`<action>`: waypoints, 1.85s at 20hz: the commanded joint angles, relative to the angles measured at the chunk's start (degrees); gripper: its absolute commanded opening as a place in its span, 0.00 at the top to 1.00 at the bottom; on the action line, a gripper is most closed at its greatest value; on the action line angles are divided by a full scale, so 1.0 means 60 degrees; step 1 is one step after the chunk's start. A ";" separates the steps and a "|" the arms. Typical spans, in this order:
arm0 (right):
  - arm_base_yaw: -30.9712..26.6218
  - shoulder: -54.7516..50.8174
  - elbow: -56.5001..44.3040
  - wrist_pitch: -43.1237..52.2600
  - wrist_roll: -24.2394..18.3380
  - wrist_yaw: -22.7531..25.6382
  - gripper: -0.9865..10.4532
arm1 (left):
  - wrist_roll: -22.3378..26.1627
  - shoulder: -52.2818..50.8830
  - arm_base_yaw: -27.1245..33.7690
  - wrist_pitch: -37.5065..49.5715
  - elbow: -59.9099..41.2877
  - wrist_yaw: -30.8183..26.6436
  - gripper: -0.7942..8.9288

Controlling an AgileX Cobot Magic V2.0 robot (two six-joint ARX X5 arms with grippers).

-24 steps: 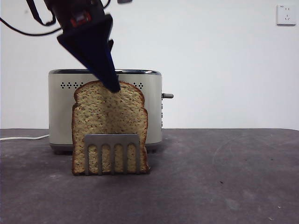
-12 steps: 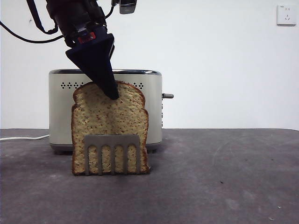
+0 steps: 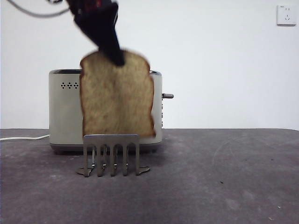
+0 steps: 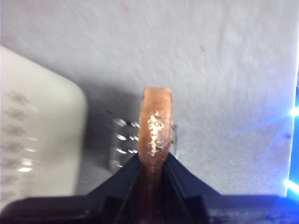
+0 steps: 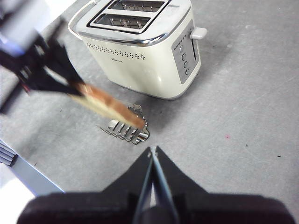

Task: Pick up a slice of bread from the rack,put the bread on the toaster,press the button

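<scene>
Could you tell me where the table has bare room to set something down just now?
The table is bare from the toaster's button end outward, and in front of the rack. It is crowded over the rack, where the left gripper holds the slice of bread before the toaster.

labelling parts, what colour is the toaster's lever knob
The lever knob looks cream-white, like the toaster body; clearest in the right wrist view.

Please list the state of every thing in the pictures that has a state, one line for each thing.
slice of bread: lifted out of the rack, hanging upright, held at its top edge.
rack: empty, standing before the toaster.
toaster: both slots empty.
button: up, not pressed.
left gripper: shut on the bread.
right gripper: shut, holding nothing.
</scene>
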 commanded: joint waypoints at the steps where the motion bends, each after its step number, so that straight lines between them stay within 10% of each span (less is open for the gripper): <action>1: 0.0026 0.0018 0.0011 0.0022 -0.0087 -0.0011 0.92 | 0.0113 -0.0051 -0.0018 -0.0583 0.1024 0.0036 0.93; 11: 0.0026 0.0113 0.0011 0.0000 -0.0113 -0.0011 0.92 | 0.1843 -0.0051 0.0426 -0.1202 0.4233 -0.2189 0.93; 37: 0.0026 0.0503 0.0011 -0.0007 -0.0127 -0.0004 0.92 | 0.3071 0.1781 0.2240 -0.0867 0.4233 -0.0091 0.93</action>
